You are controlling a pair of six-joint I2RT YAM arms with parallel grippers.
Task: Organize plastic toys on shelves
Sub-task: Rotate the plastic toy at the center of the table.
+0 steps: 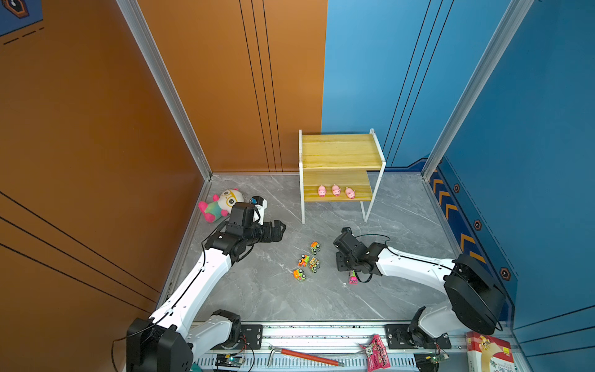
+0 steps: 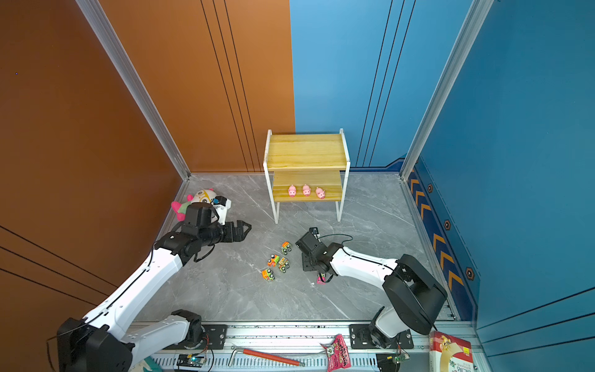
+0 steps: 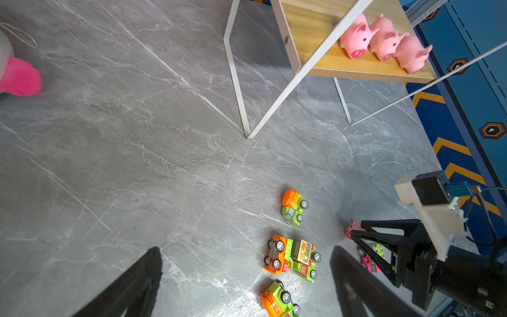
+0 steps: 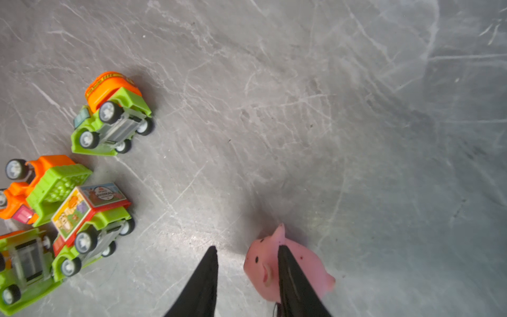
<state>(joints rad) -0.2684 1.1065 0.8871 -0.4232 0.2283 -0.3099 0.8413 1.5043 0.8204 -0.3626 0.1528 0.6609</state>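
The shelves (image 1: 341,151) stand at the back, with three pink pigs (image 1: 336,190) (image 2: 306,190) (image 3: 384,41) in a row on the lower board. Several orange-and-green trucks (image 1: 309,262) (image 2: 278,261) (image 3: 292,256) (image 4: 82,219) lie clustered mid-floor, some on their sides. A pink truck (image 1: 353,279) (image 3: 370,260) sits under my right arm. My right gripper (image 4: 247,252) reaches down over a fourth pig (image 4: 262,267) (image 3: 354,227). One finger crosses the pig's body, and a gap shows between the pig's head and the other finger. My left gripper (image 1: 280,230) (image 3: 246,249) hovers wide open, holding nothing, left of the trucks.
A plush doll (image 1: 222,203) (image 3: 19,76) lies in the back left corner behind my left arm. A red-handled hex key (image 1: 306,356), a pink packet (image 1: 376,354) and a box (image 1: 489,354) rest on the front rail. Walls close in on three sides.
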